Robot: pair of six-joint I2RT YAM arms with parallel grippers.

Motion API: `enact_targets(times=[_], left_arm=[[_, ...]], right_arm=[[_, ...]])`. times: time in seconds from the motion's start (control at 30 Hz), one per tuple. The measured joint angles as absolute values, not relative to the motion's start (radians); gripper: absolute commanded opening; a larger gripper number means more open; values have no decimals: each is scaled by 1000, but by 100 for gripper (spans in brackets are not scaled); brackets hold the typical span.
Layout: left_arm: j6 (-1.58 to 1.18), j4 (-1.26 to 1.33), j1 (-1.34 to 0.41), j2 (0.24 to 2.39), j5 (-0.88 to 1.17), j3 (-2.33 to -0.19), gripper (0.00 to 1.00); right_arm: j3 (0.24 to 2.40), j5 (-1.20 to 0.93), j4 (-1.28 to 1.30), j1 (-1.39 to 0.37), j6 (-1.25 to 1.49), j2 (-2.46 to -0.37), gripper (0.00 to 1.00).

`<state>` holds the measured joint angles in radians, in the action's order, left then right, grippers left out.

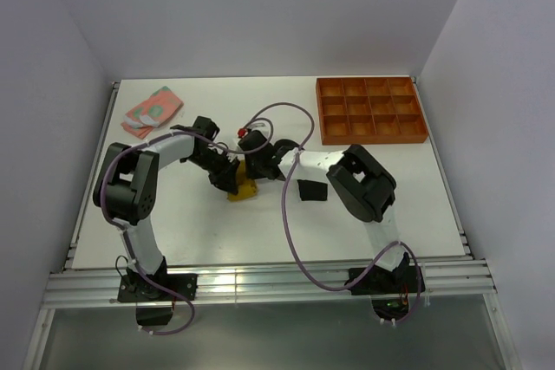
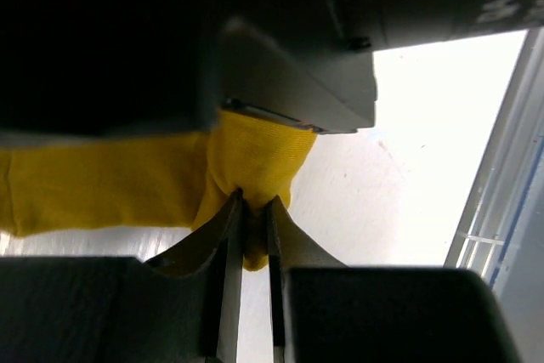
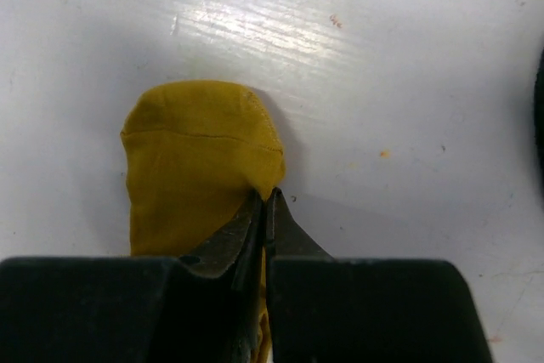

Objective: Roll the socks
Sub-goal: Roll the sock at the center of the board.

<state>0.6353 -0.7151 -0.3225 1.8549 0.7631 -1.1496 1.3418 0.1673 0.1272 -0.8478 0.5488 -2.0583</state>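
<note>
Mustard-yellow sock (image 1: 244,191) near mid-table, bunched between both tools. Left gripper (image 2: 253,203): narrowed to a thin slot, a fold of yellow knit pinched between the fingers (image 2: 223,244); rest of the fabric trailing off leftward in the left wrist view. Right gripper (image 3: 264,199): tips pressed together, nipping the sock's edge just below its rounded, stitched end; sliver of yellow visible lower down between the two fingers. From above, both wrists crowded over the sock, tips hard to make out there. Black sock (image 1: 310,191) flat on the table (image 1: 199,231), just right of the yellow one, not touching it. Pink sock (image 1: 153,110) with green patches at far left corner, well apart from both arms. Orange tray (image 1: 371,110) at far right.
</note>
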Motion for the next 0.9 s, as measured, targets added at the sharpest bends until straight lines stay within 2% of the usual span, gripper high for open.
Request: enact_targets(times=[0.13,0.3,0.4,0.5,0.53,0.63,0.73,0.9], left_arm=[[667,-761,-323,1911,807,-1208,0],[642,-818,-324,1980,839,-1275,0],[606,-850,-324,2017,851,-1312,0],[537,-869,-324,2047,860,-1335,0],[513,-872,-324,2051,862,-1335,0],[452,-881,-328,2055,852,-1333,0],[396,-881,-332,2057,838,-1333,0],[328,-884,-332,2058,821,-1330,0]], right_arm=[[1333,168,108,-833,549,-2058,0],[1277,174,43,-821,558,-2036,6],[1224,178,-2,-822,558,-2010,14],[1189,185,-33,-830,547,-1991,29],[1177,192,-41,-835,543,-1985,40],[1126,211,-76,-846,538,-1952,58],[1060,232,-97,-850,534,-1903,62],[965,269,-97,-850,535,-1827,61]])
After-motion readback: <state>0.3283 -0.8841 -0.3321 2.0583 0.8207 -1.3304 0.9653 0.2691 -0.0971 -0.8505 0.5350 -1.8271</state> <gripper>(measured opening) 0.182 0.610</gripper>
